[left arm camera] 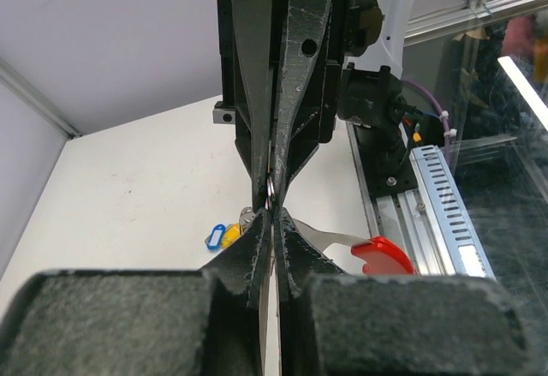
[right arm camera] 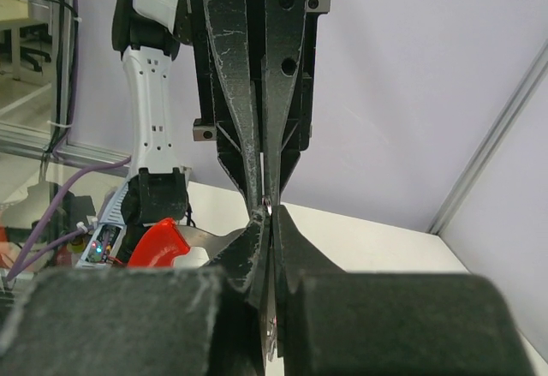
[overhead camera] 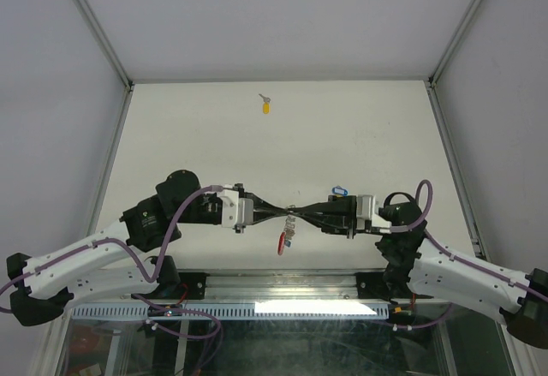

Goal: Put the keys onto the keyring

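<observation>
Keyring (overhead camera: 285, 237) hangs above the near bench (overhead camera: 342, 119) edge, between both hands: thin silver wire rings, curved red strip dangling below. Left hand (overhead camera: 281, 211) and right hand (overhead camera: 301, 214) meet tip to tip, each pinched tight on the rings. Yellow-tagged key (overhead camera: 265, 106) lies far back.

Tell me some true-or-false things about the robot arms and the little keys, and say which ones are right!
1. The left gripper and the right gripper meet tip to tip. True.
2. The yellow key is held in a gripper. False: it lies alone on the table, far from both arms.
3. The red strip hangs just below where the grippers meet. True.
4. The left gripper is wide open. False: it is shut.
5. The blue tag lies beside the left gripper. False: it is beside the right gripper.
</observation>
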Controlling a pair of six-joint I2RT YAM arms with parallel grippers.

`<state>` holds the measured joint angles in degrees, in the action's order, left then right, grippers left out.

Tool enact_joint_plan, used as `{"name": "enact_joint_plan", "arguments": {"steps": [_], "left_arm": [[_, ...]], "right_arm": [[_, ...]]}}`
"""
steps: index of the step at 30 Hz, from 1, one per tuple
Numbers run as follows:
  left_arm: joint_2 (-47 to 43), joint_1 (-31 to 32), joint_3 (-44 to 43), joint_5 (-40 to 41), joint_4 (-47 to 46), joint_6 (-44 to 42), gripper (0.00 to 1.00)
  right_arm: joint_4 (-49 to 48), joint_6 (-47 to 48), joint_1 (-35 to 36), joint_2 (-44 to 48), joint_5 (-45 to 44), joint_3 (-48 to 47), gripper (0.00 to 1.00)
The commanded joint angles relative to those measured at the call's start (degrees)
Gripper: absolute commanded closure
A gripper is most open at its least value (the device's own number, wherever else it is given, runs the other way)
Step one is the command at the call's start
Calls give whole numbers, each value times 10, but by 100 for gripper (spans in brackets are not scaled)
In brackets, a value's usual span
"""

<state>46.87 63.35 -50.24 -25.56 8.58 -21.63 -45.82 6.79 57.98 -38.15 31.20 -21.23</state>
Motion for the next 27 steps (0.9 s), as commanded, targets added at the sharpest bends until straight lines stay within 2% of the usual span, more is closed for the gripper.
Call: {"name": "enact_joint_plan", "arguments": {"steps": [1, 9, 16, 20, 27], "left_arm": [[8, 1, -19, 29, -7, -3, 100], [6, 1, -21, 44, -3, -9, 100], [8, 1, -28, 45, 9, -11, 100], [9, 1, -31, 45, 13, -12, 100], [19, 1, -39, 45, 25, -17, 100]], "right_arm": [[66, 34, 4, 16, 15, -55, 100], [173, 67, 4, 46, 2, -74, 100], [252, 91, 4, 55, -1, -98, 96], [278, 100, 4, 55, -1, -108, 92], [293, 102, 4, 54, -4, -114, 92]]}}
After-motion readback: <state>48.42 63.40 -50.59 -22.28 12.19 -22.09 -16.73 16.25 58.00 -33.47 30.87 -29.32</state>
